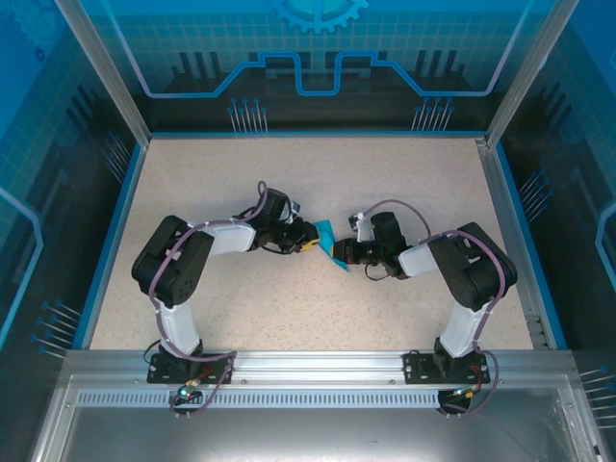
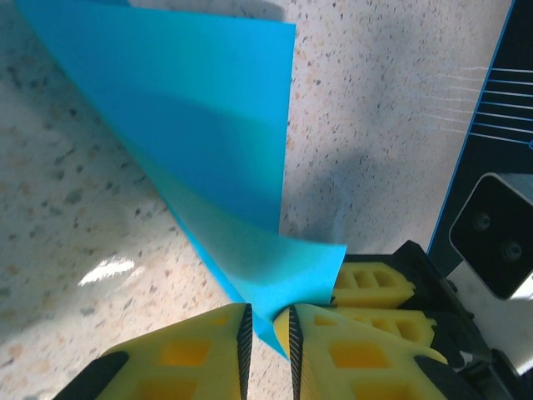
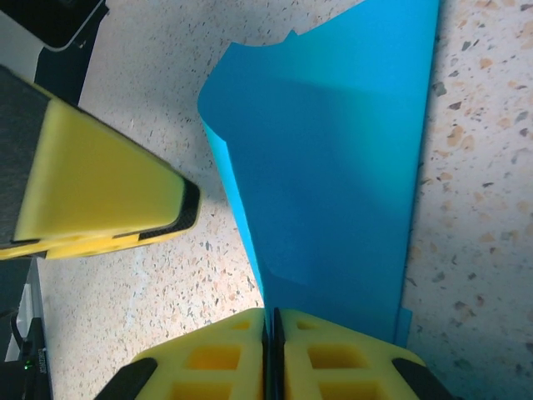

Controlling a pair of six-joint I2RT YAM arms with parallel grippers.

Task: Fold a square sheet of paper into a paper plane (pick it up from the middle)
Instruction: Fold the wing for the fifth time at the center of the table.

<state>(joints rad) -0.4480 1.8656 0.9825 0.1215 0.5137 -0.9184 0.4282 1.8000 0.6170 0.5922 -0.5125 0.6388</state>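
Only the right gripper pinches the square sheet of paper (image 1: pixel 332 245), lifted above the table (image 1: pixel 289 318) centre: left gripper (image 2: pixel 266 329) part open, right gripper (image 3: pixel 271 329) clamped on an edge. Keep pinch firm, align edges before creasing.

Square sheet of paper (image 2: pixel 200 158) cut off by top edge in left wrist view; lower tip hidden between left gripper (image 2: pixel 266 337) pads. Cut off likewise at top in right wrist view. Too small in top view to read folds.
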